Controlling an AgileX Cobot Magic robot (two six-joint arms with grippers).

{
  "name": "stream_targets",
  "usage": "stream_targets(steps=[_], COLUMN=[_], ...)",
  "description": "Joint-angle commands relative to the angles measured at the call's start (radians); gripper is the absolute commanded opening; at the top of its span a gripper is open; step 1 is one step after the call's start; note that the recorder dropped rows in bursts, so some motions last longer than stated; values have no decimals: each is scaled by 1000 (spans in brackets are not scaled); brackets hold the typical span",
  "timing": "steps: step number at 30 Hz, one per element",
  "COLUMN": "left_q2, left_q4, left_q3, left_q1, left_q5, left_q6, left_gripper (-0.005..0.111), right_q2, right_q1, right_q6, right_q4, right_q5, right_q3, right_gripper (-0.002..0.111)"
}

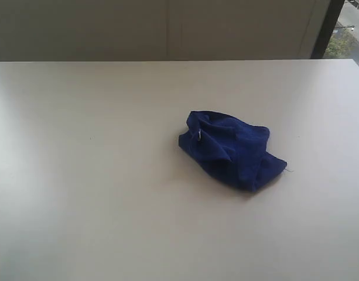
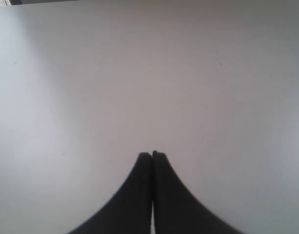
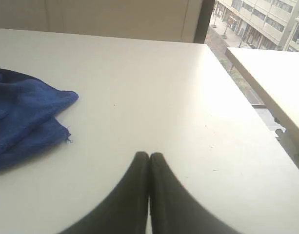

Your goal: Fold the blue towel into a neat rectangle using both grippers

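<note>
Blue towel point(image 1: 232, 150) lies crumpled on the white table point(image 1: 97, 175).

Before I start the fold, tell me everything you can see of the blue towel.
The blue towel is a deep royal-blue, soft terry-looking cloth, lying crumpled in a loose heap, not spread flat. It sits right of centre on the white table, touching nothing else. A small pale label shows near its left edge in the exterior view; a loose thread sticks out at its right corner. The shut right gripper is apart from it.
</note>
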Motion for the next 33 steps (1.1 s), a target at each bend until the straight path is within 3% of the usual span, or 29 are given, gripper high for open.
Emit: stream_targets(steps=[1,18,33], left_q2=[-4,-4,-4], left_q4=[-6,-6,-6], left_q3=[5,5,5], left_q1=[3,3,3], left_q5=[3,3,3], left_q6=[-5,-5,-5], left_gripper=[0,0,0], right_q2=[-5,-5,-5], right_q1=[-7,-7,-7], right_q6=[-5,-5,-5], right_q4=[-4,-4,-4], right_q5=[-10,-448,-456], right_q3=[5,5,5], right_gripper=[0,0,0])
